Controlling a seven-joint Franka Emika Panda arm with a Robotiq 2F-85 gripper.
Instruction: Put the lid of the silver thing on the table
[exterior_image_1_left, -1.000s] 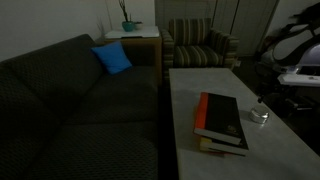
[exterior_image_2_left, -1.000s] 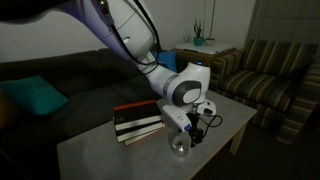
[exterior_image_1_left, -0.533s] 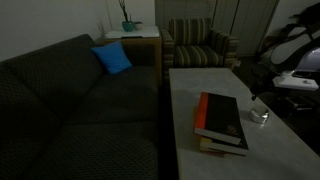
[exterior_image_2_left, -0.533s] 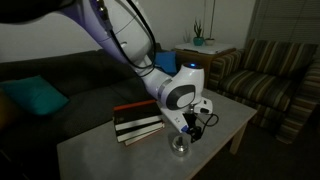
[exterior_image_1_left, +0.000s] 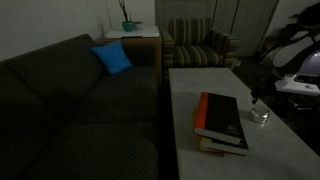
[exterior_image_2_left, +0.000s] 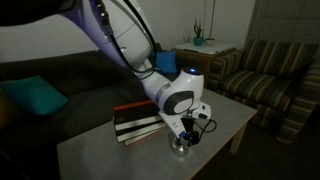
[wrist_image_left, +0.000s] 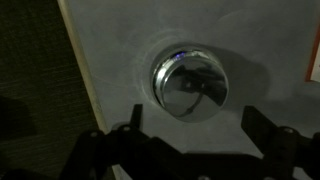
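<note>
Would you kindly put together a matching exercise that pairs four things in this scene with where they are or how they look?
Things:
1. silver tin
2. book stack
3. blue cushion
4. plant

Descriptions:
A. on the sofa
B. red and black
C. below the open gripper
D. on the side table

Pairs: 1-C; 2-B; 3-A; 4-D.

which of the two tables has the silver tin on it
The long pale coffee table, where the tin sits beside the book stack; the small white side table holds a plant.
</note>
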